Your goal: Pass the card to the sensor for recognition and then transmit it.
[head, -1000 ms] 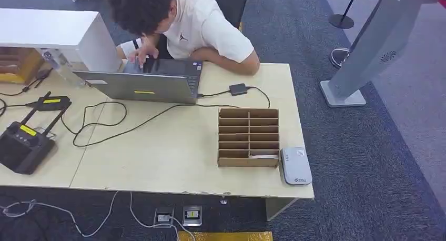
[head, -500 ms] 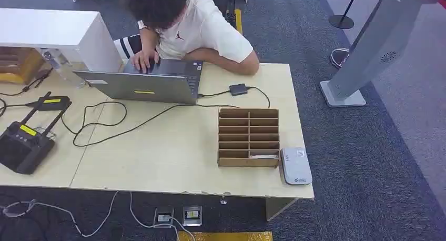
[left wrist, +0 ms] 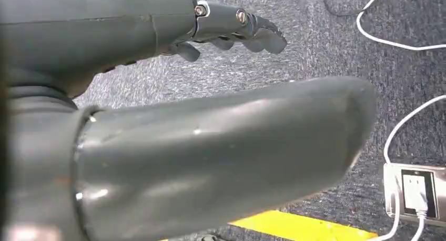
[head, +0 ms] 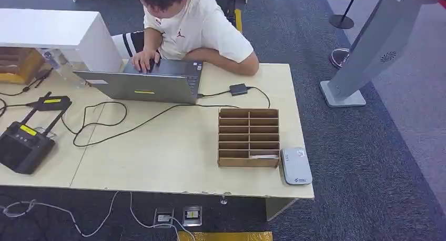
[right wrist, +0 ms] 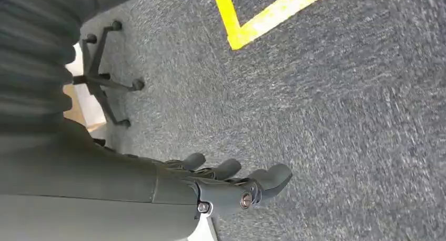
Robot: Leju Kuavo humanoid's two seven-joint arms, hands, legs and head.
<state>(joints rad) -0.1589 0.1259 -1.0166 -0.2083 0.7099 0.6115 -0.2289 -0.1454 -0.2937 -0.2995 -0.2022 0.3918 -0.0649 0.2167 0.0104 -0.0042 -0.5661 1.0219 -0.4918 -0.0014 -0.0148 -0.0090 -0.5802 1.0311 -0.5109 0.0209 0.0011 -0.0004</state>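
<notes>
Hanging over carpet, left robot hand (left wrist: 231, 28) and right robot hand (right wrist: 231, 186) — both loosely spread, empty.

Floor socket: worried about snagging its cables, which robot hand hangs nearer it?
Left, probably. The left robot hand hangs above carpet with the floor socket and its white cables alongside; the right robot hand hangs above carpet by a yellow line and a chair base.
</notes>
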